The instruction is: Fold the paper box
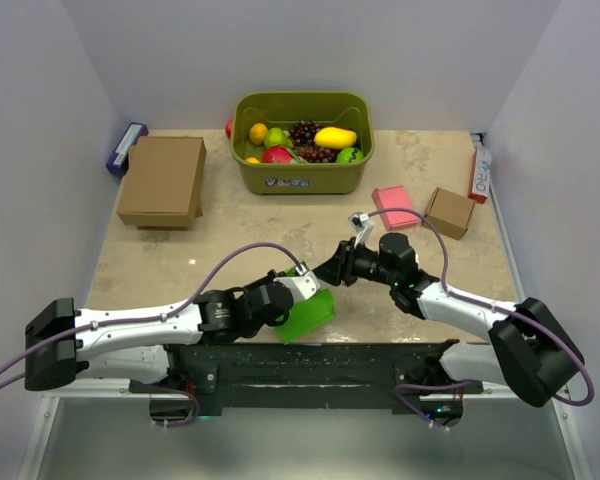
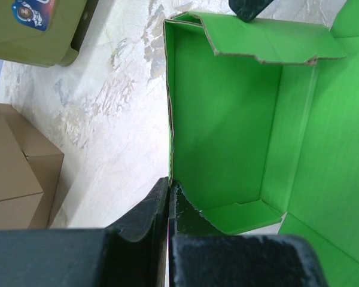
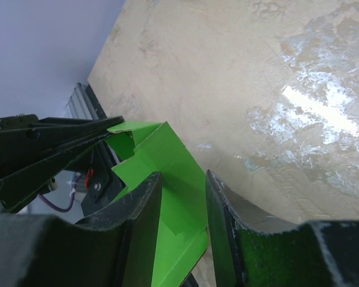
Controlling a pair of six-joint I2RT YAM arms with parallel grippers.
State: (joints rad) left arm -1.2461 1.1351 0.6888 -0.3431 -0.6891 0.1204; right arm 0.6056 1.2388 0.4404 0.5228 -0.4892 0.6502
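The bright green paper box (image 1: 309, 312) is half-formed, an open tray with raised walls, at the table's near edge. In the left wrist view its inside (image 2: 227, 119) shows, with one wall pinched between my left fingers. My left gripper (image 1: 306, 286) is shut on that wall (image 2: 169, 179). My right gripper (image 1: 330, 270) is open, just right of and above the box. In the right wrist view a green flap (image 3: 179, 197) lies between its spread fingers (image 3: 143, 197), not clamped.
An olive bin of toy fruit (image 1: 301, 140) stands at the back centre. A large brown cardboard box (image 1: 163, 180) is at the back left, a pink flat box (image 1: 393, 206) and a small brown box (image 1: 449, 212) at the right. The table's front edge (image 1: 310, 345) is just below the green box.
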